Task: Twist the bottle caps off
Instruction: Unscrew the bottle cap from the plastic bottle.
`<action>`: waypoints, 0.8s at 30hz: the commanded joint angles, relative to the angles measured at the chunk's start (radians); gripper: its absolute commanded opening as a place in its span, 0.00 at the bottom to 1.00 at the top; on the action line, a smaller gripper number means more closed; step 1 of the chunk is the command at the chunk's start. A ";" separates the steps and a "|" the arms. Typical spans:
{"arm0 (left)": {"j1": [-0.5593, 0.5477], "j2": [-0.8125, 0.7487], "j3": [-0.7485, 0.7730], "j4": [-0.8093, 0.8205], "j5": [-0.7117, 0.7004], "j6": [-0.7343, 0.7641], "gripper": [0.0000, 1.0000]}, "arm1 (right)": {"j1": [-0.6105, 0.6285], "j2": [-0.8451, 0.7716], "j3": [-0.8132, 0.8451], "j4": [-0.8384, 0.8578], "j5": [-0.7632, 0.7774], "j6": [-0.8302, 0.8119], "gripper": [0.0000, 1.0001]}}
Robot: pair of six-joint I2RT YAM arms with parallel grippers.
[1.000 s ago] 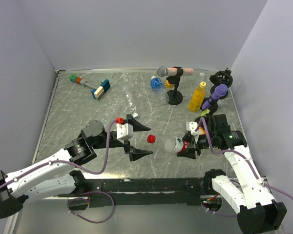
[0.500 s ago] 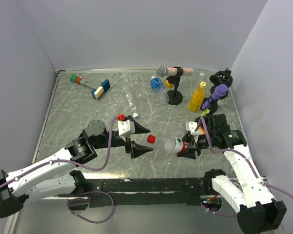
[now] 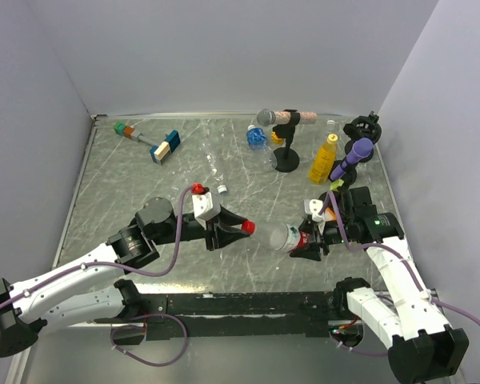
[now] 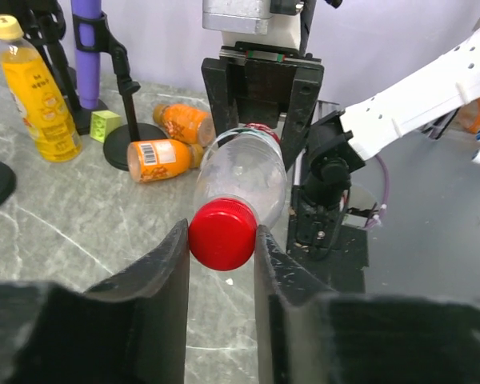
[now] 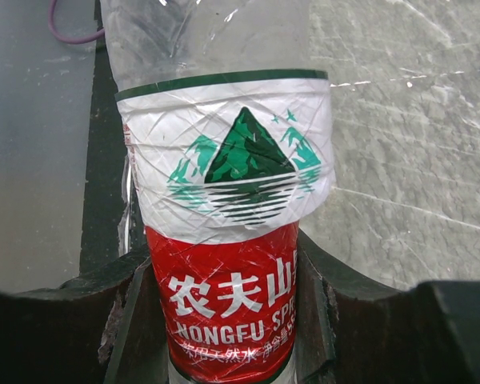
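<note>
The left tool point(image 4: 222, 244) was shut on the red cap point(image 4: 222, 232), which pointed to 9 o'clock from above. The right tool point(image 5: 224, 280) was closed tight around the clear bottle point(image 5: 228, 152).

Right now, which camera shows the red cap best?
The left wrist view: the red cap sits large and central, pinched in the left gripper. The top view shows it as a small dot; the right wrist view shows only the labelled bottle.
</note>
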 commanded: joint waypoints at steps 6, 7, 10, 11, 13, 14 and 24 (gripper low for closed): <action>-0.001 0.021 0.055 -0.003 -0.017 -0.092 0.01 | -0.004 0.001 -0.002 0.010 -0.048 -0.020 0.31; -0.001 0.021 0.059 -0.013 -0.028 -0.116 0.01 | -0.004 -0.001 -0.004 0.016 -0.045 -0.014 0.32; -0.001 0.020 0.081 -0.054 -0.104 -0.232 0.01 | -0.002 -0.004 -0.007 0.031 -0.036 0.004 0.32; -0.001 0.020 0.090 -0.077 -0.141 -0.283 0.01 | -0.004 -0.005 -0.007 0.034 -0.033 0.007 0.32; -0.001 0.026 0.119 -0.134 -0.201 -0.366 0.01 | -0.004 -0.004 -0.008 0.039 -0.030 0.013 0.32; -0.001 0.029 0.133 -0.163 -0.230 -0.412 0.01 | -0.004 -0.004 -0.008 0.040 -0.032 0.013 0.32; -0.004 0.187 0.324 -0.494 -0.289 -0.920 0.01 | -0.004 0.007 -0.010 0.049 -0.021 0.024 0.32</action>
